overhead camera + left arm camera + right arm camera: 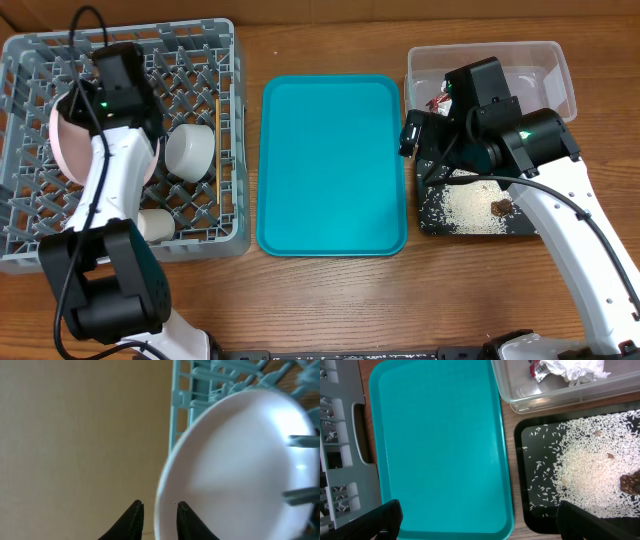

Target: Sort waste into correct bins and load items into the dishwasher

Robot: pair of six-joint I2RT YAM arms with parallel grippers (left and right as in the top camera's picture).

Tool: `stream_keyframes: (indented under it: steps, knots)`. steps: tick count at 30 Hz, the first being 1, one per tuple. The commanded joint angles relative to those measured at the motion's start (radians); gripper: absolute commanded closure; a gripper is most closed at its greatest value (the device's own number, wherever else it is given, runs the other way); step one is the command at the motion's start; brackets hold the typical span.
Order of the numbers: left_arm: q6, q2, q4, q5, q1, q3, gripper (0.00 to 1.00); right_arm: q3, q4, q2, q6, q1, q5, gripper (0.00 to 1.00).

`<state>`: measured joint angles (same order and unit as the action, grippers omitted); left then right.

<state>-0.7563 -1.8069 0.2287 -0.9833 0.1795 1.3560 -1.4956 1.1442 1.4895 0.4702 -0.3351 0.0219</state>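
The large pale pink-white plate (240,460) stands on edge among the pegs at the left of the grey dish rack (230,60). My left gripper (159,506) is part open around the plate's rim, one finger on each side. A pale bowl (190,150), a small white cup (155,225) and the wooden chopsticks (217,140) also lie in the rack. My right gripper (477,515) hangs open and empty over the gap between the teal tray and the black tray (520,460). A white paper wad (575,367) and a red scrap (535,367) lie in the clear tub (545,400). I cannot make out the small pink dish.
The flat teal tray (333,165) lies bare between the rack and the bins. White grains (585,460) and a brown lump (630,482) cover the black tray. The rack's handle wall (340,435) shows at the left of the right wrist view.
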Motion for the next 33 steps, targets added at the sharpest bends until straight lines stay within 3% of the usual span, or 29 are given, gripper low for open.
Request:
stream_keyframes:
  steps: [1, 6, 11, 15, 20, 27, 28, 29, 33]
  knots:
    - [0.005, -0.004, 0.011, -0.024, -0.027, 0.001, 0.73, 0.004, -0.006, -0.007, 0.002, 0.002, -0.001, 0.0]
    - [0.084, -0.004, 0.037, -0.087, -0.072, 0.001, 0.67, 0.004, -0.005, -0.007, 0.002, 0.002, 0.007, 0.0]
    - [0.293, 0.026, 0.038, -0.235, -0.106, 0.001, 0.41, 0.004, -0.001, -0.007, 0.002, 0.002, 0.006, 0.0]
    - [0.43, 0.116, 0.114, -0.209, -0.148, 0.002, 0.24, 0.004, 0.003, -0.007, -0.005, 0.002, 0.006, 0.0]
    - [0.547, 0.303, 0.278, 0.014, -0.266, 0.002, 0.19, -0.003, -0.015, -0.032, -0.032, 0.002, 0.006, 0.0]
    - [0.75, 0.57, 0.536, 0.538, -0.454, 0.018, 0.2, -0.056, -0.047, -0.187, -0.102, 0.002, 0.01, 0.0]
    - [0.775, 0.606, 0.565, 0.594, -0.476, 0.023, 0.16, -0.063, -0.048, -0.217, -0.121, 0.002, 0.01, 0.0]
    - [0.801, 0.647, 0.592, 0.642, -0.5, 0.029, 0.01, -0.071, -0.051, -0.256, -0.144, 0.002, 0.009, 0.0]
    - [0.86, 0.792, 0.679, 0.686, -0.586, 0.046, 0.0, -0.072, -0.067, -0.396, -0.18, 0.002, 0.009, 0.0]
